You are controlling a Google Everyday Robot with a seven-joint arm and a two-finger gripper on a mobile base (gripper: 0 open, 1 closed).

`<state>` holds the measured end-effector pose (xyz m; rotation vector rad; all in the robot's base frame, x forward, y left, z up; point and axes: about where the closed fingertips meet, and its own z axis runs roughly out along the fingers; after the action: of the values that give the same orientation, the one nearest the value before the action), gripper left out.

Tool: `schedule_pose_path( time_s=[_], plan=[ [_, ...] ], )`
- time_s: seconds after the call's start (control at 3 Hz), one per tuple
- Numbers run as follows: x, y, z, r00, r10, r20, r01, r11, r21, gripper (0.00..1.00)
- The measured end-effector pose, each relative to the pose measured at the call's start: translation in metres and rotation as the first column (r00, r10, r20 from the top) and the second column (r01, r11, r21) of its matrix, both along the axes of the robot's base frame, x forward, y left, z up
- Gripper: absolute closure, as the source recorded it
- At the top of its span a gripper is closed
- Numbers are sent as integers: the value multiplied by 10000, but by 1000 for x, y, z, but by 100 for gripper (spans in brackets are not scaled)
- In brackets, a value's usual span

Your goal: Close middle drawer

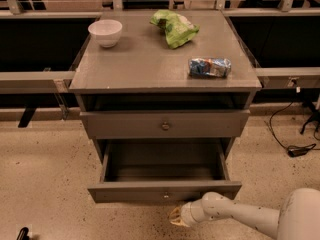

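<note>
The middle drawer (165, 191) is pulled out from the grey cabinet, a long shallow empty box. Its narrow front panel has a small brass knob (165, 196) at the centre. Above it is the taller drawer front (165, 124) with a like knob, pushed in. My gripper (176, 217) is low in front of the cabinet, just below and slightly right of the open drawer's front panel, pointing left. My white arm (240, 215) reaches in from the lower right.
On the cabinet top (145, 64) stand a white bowl (105, 32), a green bag (174, 27) and a blue snack packet (209, 67). Black cables (295, 144) lie on the speckled floor at the right. Dark shelving runs behind the cabinet.
</note>
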<state>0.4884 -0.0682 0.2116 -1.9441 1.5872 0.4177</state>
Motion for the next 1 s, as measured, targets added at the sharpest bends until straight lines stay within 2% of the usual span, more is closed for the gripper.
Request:
schedule_pose_path(
  time_s=[0.33, 0.67, 1.0],
  plan=[
    [-7, 8, -14, 9988, 243, -416, -239, 9997, 111, 100],
    [-17, 10, -24, 9950, 153, -985, -139, 9998, 155, 100],
    [-20, 3, -23, 9824, -300, -1842, 334, 9993, 153, 100]
  ],
)
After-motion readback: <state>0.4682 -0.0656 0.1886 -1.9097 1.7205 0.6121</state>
